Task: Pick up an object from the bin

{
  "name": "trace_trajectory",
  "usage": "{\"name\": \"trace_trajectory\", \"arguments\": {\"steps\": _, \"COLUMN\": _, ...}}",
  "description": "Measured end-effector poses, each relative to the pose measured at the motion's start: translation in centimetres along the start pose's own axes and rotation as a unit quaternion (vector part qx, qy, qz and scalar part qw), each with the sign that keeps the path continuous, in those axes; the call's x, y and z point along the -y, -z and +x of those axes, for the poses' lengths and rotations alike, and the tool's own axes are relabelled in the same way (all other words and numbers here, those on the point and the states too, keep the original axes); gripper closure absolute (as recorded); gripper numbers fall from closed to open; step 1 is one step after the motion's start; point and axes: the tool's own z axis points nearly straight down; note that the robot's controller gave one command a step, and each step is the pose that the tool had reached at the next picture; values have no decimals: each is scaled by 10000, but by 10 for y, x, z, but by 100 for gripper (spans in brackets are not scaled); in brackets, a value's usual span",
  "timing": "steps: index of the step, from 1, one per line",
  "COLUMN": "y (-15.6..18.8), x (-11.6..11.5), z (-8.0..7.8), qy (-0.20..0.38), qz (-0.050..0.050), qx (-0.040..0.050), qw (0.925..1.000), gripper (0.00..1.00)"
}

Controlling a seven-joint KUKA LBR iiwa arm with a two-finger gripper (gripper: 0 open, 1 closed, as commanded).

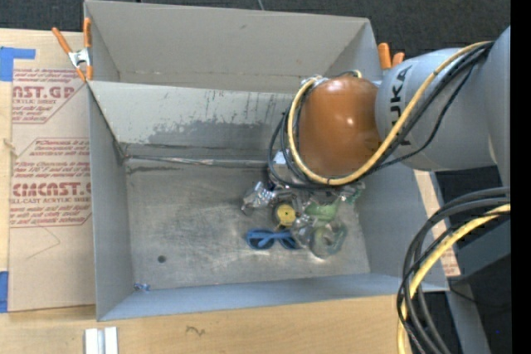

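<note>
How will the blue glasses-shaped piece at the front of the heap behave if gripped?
The blue glasses-shaped piece looks thin and small, so it is probably light and a bit flexible. It lies flat on the bin floor, so it is unlikely to roll but may be hard to get under. Its right end seems to touch the heap, so lifting might drag neighbours.

toy glasses point(272, 240): on the bin point(166, 244) floor
small disc point(285, 215): just behind the glasses
crumpled foil point(259, 196): behind the glasses, slightly left
clear plastic piece point(328, 235): just right of the glasses
arm wrist point(336, 137): above, behind-right of the glasses
</note>
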Motion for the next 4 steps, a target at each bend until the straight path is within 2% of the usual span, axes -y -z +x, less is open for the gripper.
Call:
{"name": "trace_trajectory", "arguments": {"steps": 1, "y": 1, "x": -1, "z": -1, "qy": -9, "qz": 2, "qx": -15, "qw": 10000, "gripper": 0}}
{"name": "trace_trajectory", "arguments": {"steps": 2, "y": 4, "x": 1, "z": -2, "qy": -16, "qz": 13, "qx": -11, "qw": 10000, "gripper": 100}}
{"name": "trace_trajectory", "arguments": {"steps": 4, "y": 35, "x": 0, "z": -5, "qy": -31, "qz": 17, "qx": -4, "qw": 10000, "gripper": 100}}
